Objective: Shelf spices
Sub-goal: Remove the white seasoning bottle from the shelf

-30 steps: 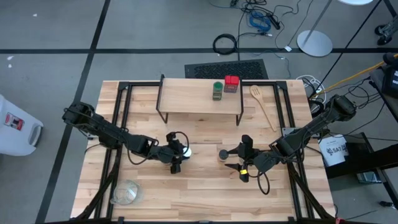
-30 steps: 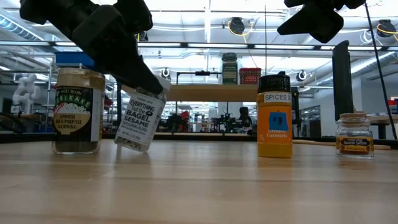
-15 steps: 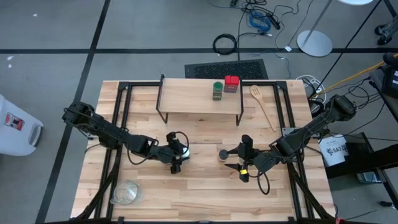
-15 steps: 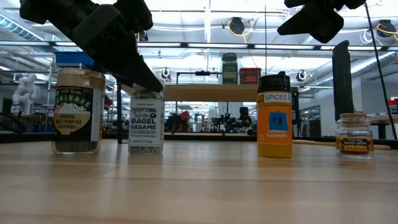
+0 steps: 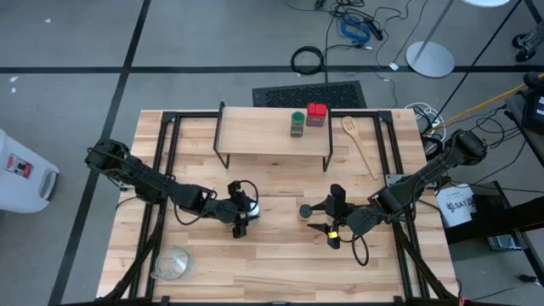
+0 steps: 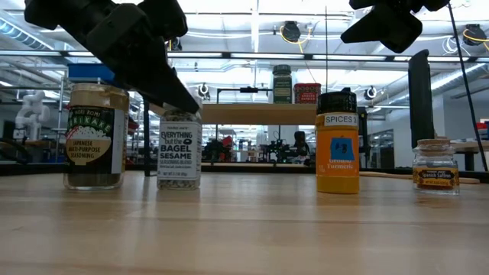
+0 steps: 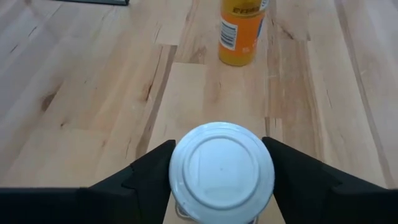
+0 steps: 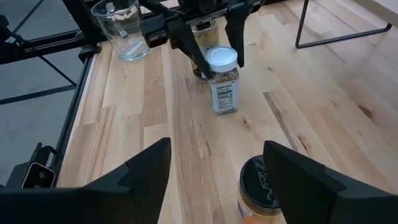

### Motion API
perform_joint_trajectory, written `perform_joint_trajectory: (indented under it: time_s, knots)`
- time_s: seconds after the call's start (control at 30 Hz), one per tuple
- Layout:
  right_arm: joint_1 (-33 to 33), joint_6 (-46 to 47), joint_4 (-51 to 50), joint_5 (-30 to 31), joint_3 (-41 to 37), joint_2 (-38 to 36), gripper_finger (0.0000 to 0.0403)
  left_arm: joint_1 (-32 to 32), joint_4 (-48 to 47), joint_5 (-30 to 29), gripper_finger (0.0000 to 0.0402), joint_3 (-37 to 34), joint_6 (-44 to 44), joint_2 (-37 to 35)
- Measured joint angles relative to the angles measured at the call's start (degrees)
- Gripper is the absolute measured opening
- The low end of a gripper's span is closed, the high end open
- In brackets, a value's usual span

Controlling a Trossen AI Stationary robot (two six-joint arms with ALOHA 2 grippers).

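Two spices, green-lidded jar (image 5: pixel 297 123) & red square tin (image 5: pixel 316 114), already on shelf (image 5: pixel 255 134). Step: left gripper (image 5: pixel 240 214) jaws astride white-lidded sesame jar (image 6: pixel 179 149), upright on worktop; grip unclear. Right gripper (image 5: pixel 326 217) jaws open, idle. You lift next.

Six spice containers (image 6: pixel 179 150), one shelf (image 5: pixel 255 134), one wooden spoon (image 5: pixel 359 143), one glass bowl (image 5: pixel 172 263)

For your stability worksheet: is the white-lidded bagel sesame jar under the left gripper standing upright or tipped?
Upright. In the low view the bagel sesame jar sits flat on the table, its label level; the left gripper straddles its white lid.
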Motion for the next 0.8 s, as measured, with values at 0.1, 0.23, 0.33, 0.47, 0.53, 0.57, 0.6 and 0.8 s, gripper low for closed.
perform_joint_trajectory:
  time_s: [0.1, 0.23, 0.33, 0.47, 0.53, 0.57, 0.6, 0.8]
  knots:
    - [0.0, 0.0, 0.0, 0.0, 0.0, 0.0, 0.0242, -0.4, 0.0, 0.1, 0.0218, 0.0, 1.1, 0.0]
    - [0.0, 0.0, 0.0, 0.0, 0.0, 0.0, 0.0242, -0.7, 0.0, 0.2, 0.0208, 0.0, 1.0, 0.0]
    - [0.0, 0.0, 0.0, 0.0, 0.0, 0.0, 0.0242, -1.0, -0.2, 0.2, 0.0213, 0.0, 1.0, -0.2]
    - [0.0, 0.0, 0.0, 0.0, 0.0, 0.0, 0.0242, -1.5, -0.8, 0.3, 0.0219, 0.0, 0.9, -1.8]
    - [0.0, 0.0, 0.0, 0.0, 0.0, 0.0, 0.0242, -1.6, -1.7, 0.3, 0.0219, 0.0, 0.9, -2.9]
    - [0.0, 0.0, 0.0, 0.0, 0.0, 0.0, 0.0242, -1.7, -2.6, 0.3, 0.022, 0.0, 0.9, -3.4]
    - [0.0, 0.0, 0.0, 0.0, 0.0, 0.0, 0.0242, -1.7, -3.6, 0.3, 0.022, 0.0, 0.9, -3.6]
    - [0.0, 0.0, 0.1, 0.0, 0.0, 0.0, 0.0242, -1.7, -7.3, 0.3, 0.022, 0.0, -0.6, -3.9]
